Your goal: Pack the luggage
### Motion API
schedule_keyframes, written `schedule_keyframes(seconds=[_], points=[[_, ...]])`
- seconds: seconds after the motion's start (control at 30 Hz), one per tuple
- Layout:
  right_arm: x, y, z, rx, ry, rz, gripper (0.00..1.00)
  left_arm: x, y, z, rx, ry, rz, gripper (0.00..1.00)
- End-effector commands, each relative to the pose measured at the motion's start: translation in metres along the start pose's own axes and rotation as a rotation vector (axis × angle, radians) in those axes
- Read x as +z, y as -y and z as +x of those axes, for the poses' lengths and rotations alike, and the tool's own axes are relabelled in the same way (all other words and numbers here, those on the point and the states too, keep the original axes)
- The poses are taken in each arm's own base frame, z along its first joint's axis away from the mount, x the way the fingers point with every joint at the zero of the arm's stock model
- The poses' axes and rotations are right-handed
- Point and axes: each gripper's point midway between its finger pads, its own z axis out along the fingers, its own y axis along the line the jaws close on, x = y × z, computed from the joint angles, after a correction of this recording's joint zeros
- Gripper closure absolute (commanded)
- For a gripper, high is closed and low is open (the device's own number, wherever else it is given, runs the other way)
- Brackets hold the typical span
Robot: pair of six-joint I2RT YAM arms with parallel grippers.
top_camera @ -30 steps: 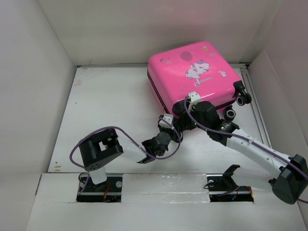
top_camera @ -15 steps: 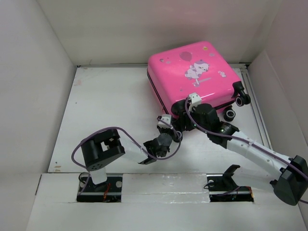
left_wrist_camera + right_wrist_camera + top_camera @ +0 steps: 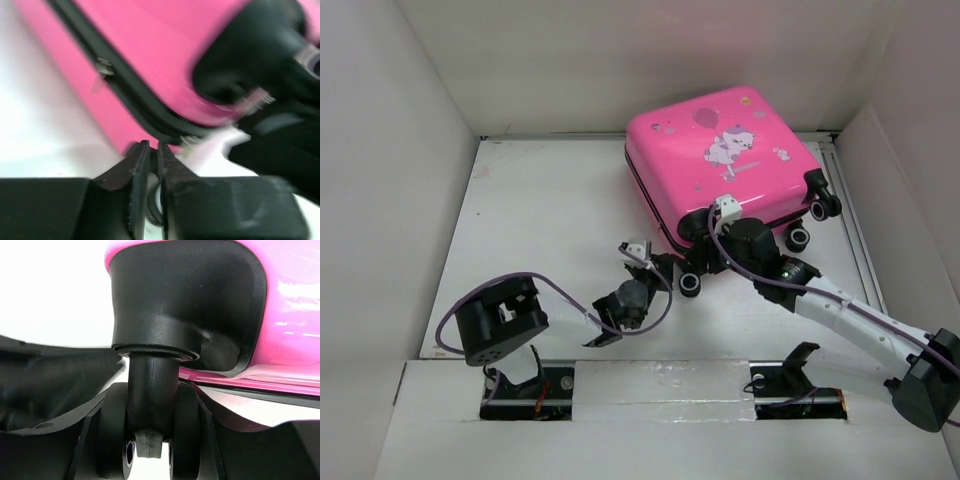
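One bench [image 3: 540, 220], one luggage [image 3: 720, 150]. The pink case lies flat and closed at the far right of the bench, its near corner towards my arms.

I read the step as closing the zipper [image 3: 125, 95], with one arm bracing and the other pulling. The right end effector [image 3: 697, 272] is at that near corner. In its wrist view the fingers sit tight on both sides of a twin wheel [image 3: 114, 440], so I take it as clamped on the wheel. I would keep that hold steady and low, because the case may pivot on its other wheels if I push sideways.

The left end effector [image 3: 153, 150] hangs just off the same corner, above the bench. Its fingers are together with only a thin slit, and I can see nothing between them.

A small metal pull [image 3: 102, 67] shows further along the black seam, up and left in the blurred left wrist view. To do this well I would:
- part the fingers;
- come in square to the tab;
- pinch it near its root;
- drag along the seam rather than away from the shell, easing round the corner so that the slider does not jam.

On the lid are a cartoon animal [image 3: 730, 147] and a balloon [image 3: 706, 118]. There is a line of small lettering under the animal, too small for me to read. I see no brand name.
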Motion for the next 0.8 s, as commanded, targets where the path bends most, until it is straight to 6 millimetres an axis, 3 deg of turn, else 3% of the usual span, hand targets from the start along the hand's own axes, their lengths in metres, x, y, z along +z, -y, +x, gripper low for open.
schedule_keyframes(seconds=[0.0, 0.03, 0.13, 0.17, 0.37, 0.63, 0.7, 0.77], points=[[-0.018, -0.031, -0.034, -0.007, 0.119, -0.139, 0.83, -0.018, 0.044, 0.01, -0.009, -0.043, 0.151, 0.86], [-0.02, -0.036, -0.039, -0.009, 0.127, -0.162, 0.83, -0.017, 0.042, 0.012, 0.003, -0.037, 0.141, 0.69], [-0.018, -0.045, -0.038, -0.013, 0.1, -0.206, 0.84, -0.013, 0.047, 0.019, -0.001, -0.033, 0.141, 0.52], [-0.015, -0.046, -0.035, -0.022, 0.085, -0.214, 0.89, -0.008, 0.055, 0.01, -0.014, 0.003, 0.149, 0.47], [-0.017, -0.064, -0.034, -0.024, 0.078, -0.309, 0.92, 0.014, 0.064, 0.007, 0.01, 0.066, 0.097, 0.47], [-0.039, -0.097, -0.035, -0.028, 0.092, -0.488, 0.96, 0.047, 0.045, -0.008, -0.006, 0.198, -0.054, 0.56], [-0.043, -0.101, -0.031, -0.033, 0.088, -0.507, 0.96, 0.046, 0.034, -0.015, 0.0, 0.241, -0.113, 0.57], [-0.044, -0.1, -0.028, -0.024, 0.084, -0.508, 0.97, 0.044, 0.038, -0.027, -0.049, 0.294, -0.094, 0.61]])
